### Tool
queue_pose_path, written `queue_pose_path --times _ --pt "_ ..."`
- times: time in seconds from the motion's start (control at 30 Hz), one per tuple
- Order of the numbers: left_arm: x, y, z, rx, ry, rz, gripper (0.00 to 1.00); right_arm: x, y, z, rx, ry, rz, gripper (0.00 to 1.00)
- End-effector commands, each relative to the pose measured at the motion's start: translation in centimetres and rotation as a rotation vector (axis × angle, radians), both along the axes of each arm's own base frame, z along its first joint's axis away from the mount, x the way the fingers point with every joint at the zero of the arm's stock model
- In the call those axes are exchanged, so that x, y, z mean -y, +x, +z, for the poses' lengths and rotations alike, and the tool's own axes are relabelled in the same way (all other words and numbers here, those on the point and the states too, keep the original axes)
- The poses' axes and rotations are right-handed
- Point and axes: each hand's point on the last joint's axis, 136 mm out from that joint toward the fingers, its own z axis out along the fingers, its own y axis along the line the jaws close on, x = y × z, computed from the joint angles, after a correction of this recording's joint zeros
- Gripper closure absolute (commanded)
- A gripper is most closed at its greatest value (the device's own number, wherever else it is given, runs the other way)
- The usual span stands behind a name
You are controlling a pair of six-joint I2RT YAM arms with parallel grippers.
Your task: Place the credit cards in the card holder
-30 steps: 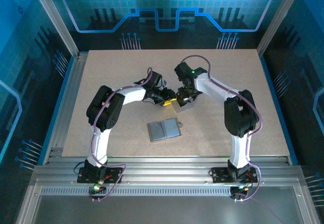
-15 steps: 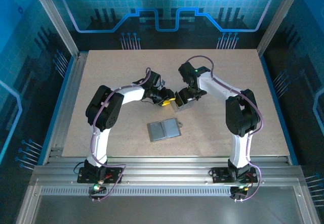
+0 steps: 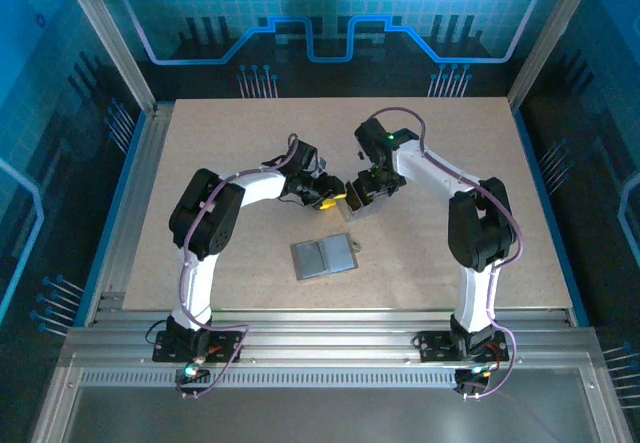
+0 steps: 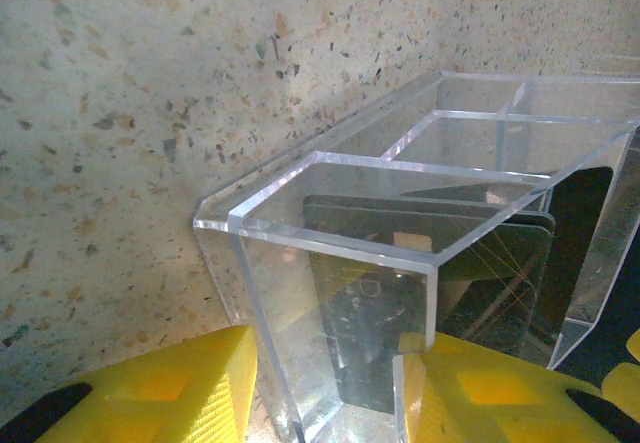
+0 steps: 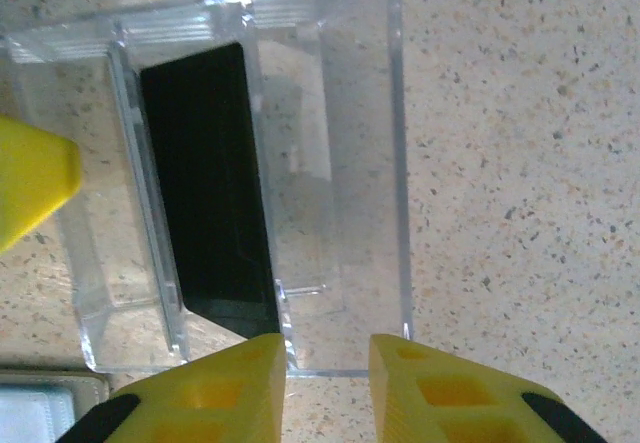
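So far nothing is going into the card holder (image 3: 323, 258): it is lying opened flat on the table (image 3: 240, 143), nearer the arm bases than both grippers, and its two grey panels are looking bare from above. The credit cards (image 4: 370, 293) are sitting inside a clear acrylic box (image 5: 330, 113), standing on edge in one compartment. The right wrist view is showing one black card (image 5: 205, 183) leaning against a divider, and the left wrist view is showing more than one dark card behind the clear wall.

The left gripper (image 4: 328, 393) is pinching the near end of the box across its width, apparently steadying it. The right gripper (image 5: 328, 383) is hovering over the box's edge with its fingers parted and nothing between them; I judge it is getting ready to reach for a card, which is lying just to one side of the gap.

Every card is therefore waiting to be lifted out and moved across. The box walls and dividers are crowding the cards, leaving little room for a finger, and the two grippers are working very close together, so a bump between them is a risk.
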Motion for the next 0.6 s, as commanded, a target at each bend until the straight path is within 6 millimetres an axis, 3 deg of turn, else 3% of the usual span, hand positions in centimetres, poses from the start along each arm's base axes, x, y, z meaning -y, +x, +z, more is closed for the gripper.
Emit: queue_pose_path --times 0.0,0.33,0.57 --pt "-2.0 -1.6 -2.2 -0.092 0.070 0.034 0.57 -0.9 1.0 -0.2 -0.011 0.030 0.015 0.68" --pt "-2.0 -1.6 -2.3 -0.095 0.070 0.034 0.57 -1.7 2.6 -1.7 -0.028 0.016 0.024 0.69" --pt "-2.1 -1.7 -2.4 -0.097 0.073 0.036 0.57 -2.5 2.6 -3.1 -0.061 0.045 0.034 0.71"
